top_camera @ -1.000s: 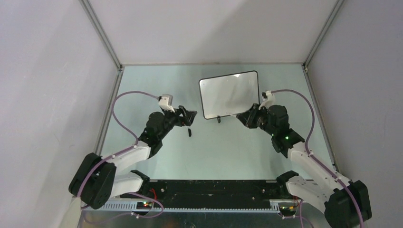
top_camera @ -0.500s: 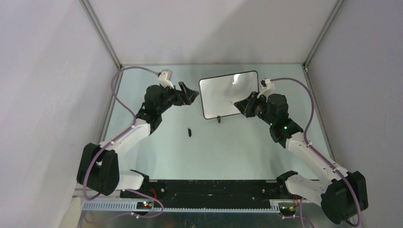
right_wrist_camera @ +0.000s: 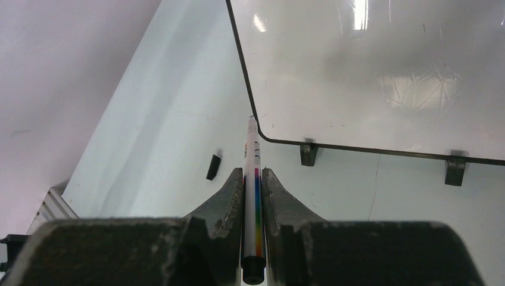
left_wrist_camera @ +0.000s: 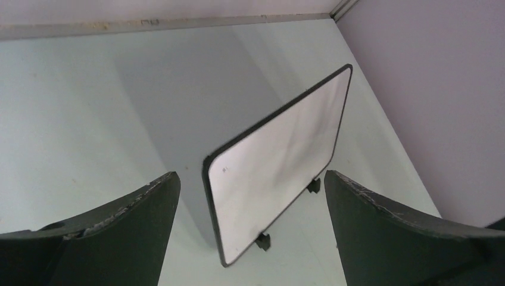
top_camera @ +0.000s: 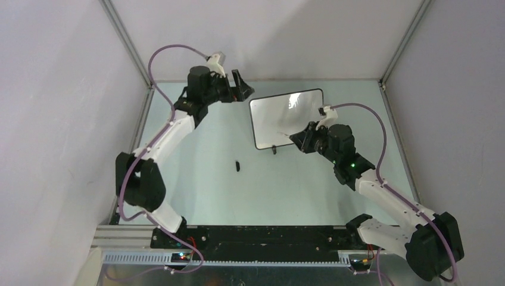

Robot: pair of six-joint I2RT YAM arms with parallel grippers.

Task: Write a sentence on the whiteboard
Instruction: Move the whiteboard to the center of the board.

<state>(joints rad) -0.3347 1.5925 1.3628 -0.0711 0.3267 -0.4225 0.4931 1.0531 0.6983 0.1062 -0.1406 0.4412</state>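
Observation:
The whiteboard [top_camera: 286, 119] stands upright on two black feet at the back middle of the table, its glossy face blank; the sentence does not show on it. My right gripper [top_camera: 299, 138] is shut on a white marker [right_wrist_camera: 252, 156] with a rainbow stripe. The marker's tip points at the board's lower left corner [right_wrist_camera: 262, 134], close to the frame. My left gripper [top_camera: 243, 89] hangs open and empty, high up behind the board's left edge. In the left wrist view the whiteboard [left_wrist_camera: 277, 161] sits between the fingers [left_wrist_camera: 149, 208] but farther off, well apart from them.
A small black marker cap [top_camera: 237, 165] lies on the pale green table, front left of the board; it also shows in the right wrist view as the cap [right_wrist_camera: 213, 167]. Grey walls close in the back and both sides.
My left arm has risen and swung from near the cap to the back wall, above and left of the board, opening a little wider. My right gripper with the marker has crept left along the board's front.

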